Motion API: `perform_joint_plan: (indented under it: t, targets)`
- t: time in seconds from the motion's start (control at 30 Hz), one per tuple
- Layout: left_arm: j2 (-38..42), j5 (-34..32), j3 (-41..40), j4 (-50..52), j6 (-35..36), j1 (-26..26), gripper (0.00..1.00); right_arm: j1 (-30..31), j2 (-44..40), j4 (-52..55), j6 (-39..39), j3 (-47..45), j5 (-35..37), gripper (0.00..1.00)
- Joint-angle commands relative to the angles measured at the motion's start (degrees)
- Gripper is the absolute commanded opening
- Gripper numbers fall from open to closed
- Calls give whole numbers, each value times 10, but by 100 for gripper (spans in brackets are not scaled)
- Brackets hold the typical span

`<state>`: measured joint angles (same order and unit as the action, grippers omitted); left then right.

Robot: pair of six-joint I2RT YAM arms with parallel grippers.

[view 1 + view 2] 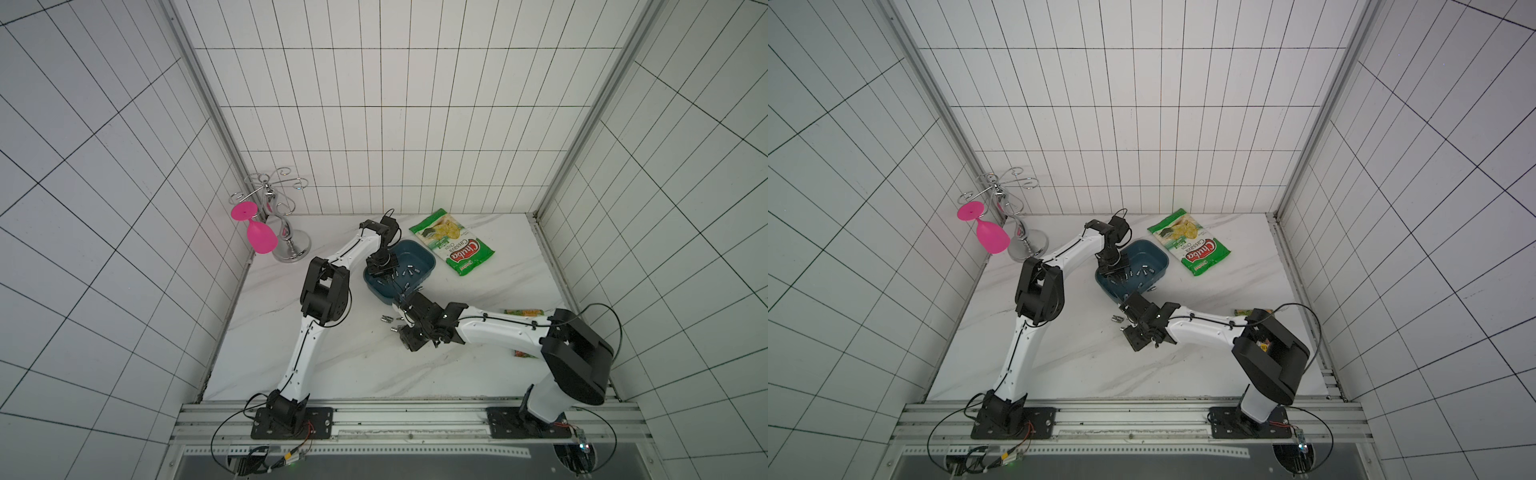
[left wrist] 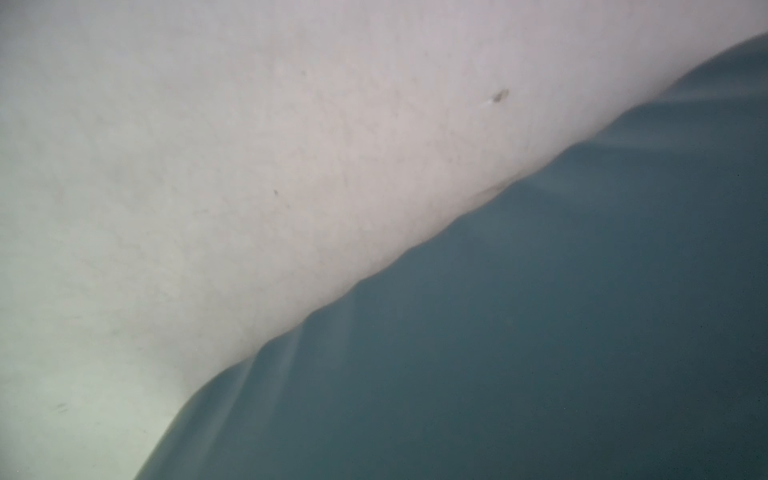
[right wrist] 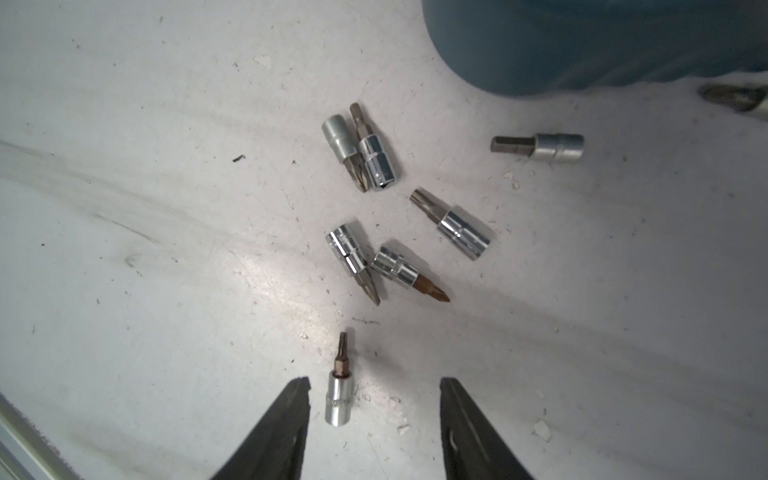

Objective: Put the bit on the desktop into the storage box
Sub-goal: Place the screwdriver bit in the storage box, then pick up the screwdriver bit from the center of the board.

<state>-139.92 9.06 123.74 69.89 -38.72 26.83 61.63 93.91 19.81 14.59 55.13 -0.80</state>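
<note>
Socket bits (image 3: 453, 228) on the desktop (image 3: 166, 291): eight
Storage box (image 1: 426, 255): one
Chips bag (image 1: 453, 245): one
Pink goblet (image 1: 259, 237): one
Robot arms (image 1: 303, 332): two

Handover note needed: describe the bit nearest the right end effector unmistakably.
Find the teal storage box on the white desktop; loose bits lie scattered beside it. The bit lies alone between the right end effector's open fingers, with a thin brown tip.

Storage box (image 1: 430, 262): mid-tabletop (image 1: 353, 365), bits (image 1: 410, 273) inside.
Loose bits (image 3: 463, 232): tabletop, just before the box.
Chips bag (image 1: 453, 245): right of the box, behind.
Glass rack (image 1: 292, 249): back-left corner.
</note>
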Motion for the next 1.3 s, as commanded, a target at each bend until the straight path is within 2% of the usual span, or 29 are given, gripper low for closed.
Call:
perform_joint_plan:
  t: [0.0, 0.3, 0.67, 1.0, 1.17, 1.27]
  targets:
    - [-3, -3, 11, -3, 3, 1, 14, 10, 14, 28, -12, 17, -9, 53]
    - [7, -3, 11, 2, 6, 1, 27, 25, 45, 54, -19, 24, -18, 49]
    - [41, -8, 1, 5, 7, -3, 30, 27, 71, 57, -20, 32, -24, 42]
    - [132, -9, -42, 7, 2, -23, 31, 27, 84, 74, -25, 51, -40, 18]
    - [192, -9, -74, 9, 2, -33, 31, 26, 68, 91, -25, 58, -34, 0]
    - [235, -14, -112, 12, -1, -36, 31, 26, 47, 105, -12, 63, -36, 0]
